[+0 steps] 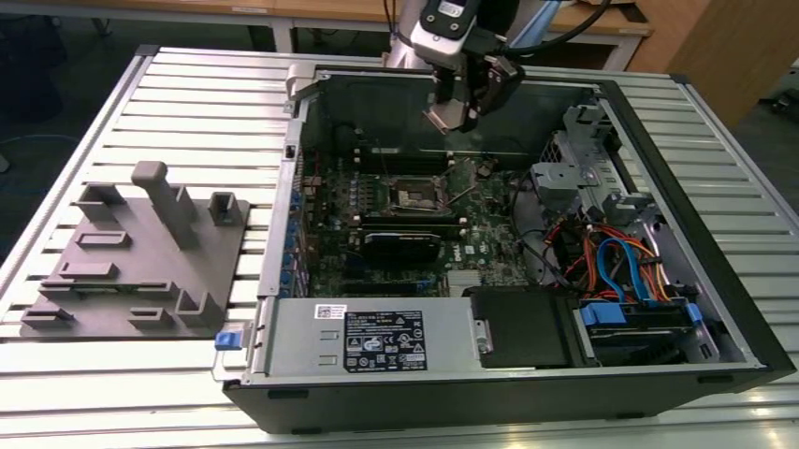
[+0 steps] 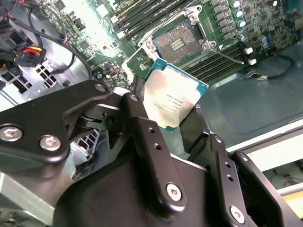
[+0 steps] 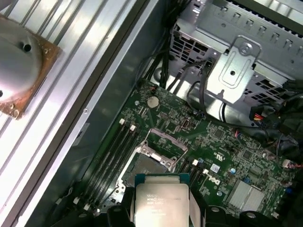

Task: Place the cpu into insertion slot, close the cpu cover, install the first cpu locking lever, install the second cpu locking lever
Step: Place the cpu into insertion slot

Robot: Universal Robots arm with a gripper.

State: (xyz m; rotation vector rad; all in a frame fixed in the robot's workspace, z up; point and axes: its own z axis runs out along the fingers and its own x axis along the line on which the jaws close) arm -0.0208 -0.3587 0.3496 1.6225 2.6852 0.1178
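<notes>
Between the fingers of your pincer [image 2: 168, 113], which are closed on two opposite edges, sits the cpu [image 2: 173, 94], its metal top showing in both wrist views. Its lower edge is hidden behind the black finger links. Print crosses that top, but it cannot be made out.

Beneath it and well apart, the insertion slot [image 2: 177, 42] lies uncovered on the green motherboard [image 2: 265, 28], contacts exposed. In the first wrist view the cpu cover [image 3: 164, 140] appears tipped up at one edge of the slot; how far, you cannot tell.

Farther off, in the exterior view, the open computer case [image 1: 500, 398] rests on the ribbed tabletop [image 1: 100, 393]. A white label [image 1: 384, 341] on it carries small print.
</notes>
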